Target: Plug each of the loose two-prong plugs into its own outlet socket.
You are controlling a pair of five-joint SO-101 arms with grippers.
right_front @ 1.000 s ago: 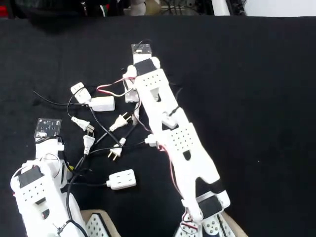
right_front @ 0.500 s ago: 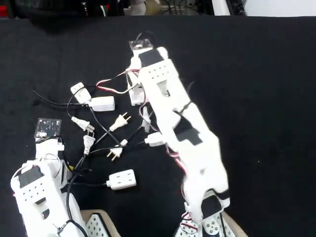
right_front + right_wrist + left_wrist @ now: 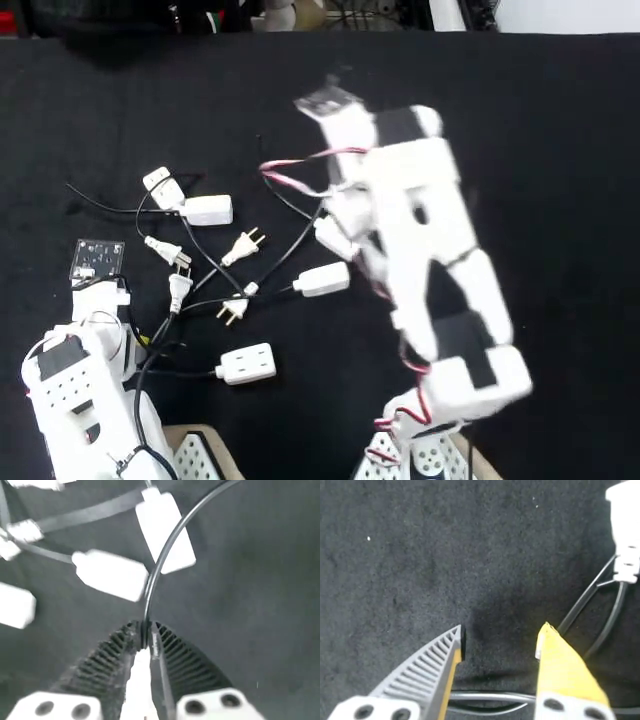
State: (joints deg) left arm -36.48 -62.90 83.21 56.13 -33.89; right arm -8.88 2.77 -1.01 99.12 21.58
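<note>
Black cloth covers the counter (image 3: 560, 150), and the white parts lie in a tangle of dark leads on one side of it. The right gripper (image 3: 145, 630) has its jaws clamped on a black cable (image 3: 147, 605) rather than on a plug body. With that arm raised over the heap, the hold looks meant to draw one piece clear of the tangle. The left gripper (image 3: 500, 635) sits low over bare cloth with its jaws apart and nothing between them, a lead running under them. It seems to be waiting near the pile.

Four loose two-prong plugs (image 3: 245, 244) show bare prongs: that one, a second (image 3: 232, 312), a third (image 3: 180, 290) and a fourth (image 3: 168, 255), all unplugged. Five white outlet sockets (image 3: 208, 210) can be counted: that far one, one beside it, one nearest the arms (image 3: 247, 363), one mid-heap (image 3: 323, 280) and one by the raised arm (image 3: 333, 237).
</note>
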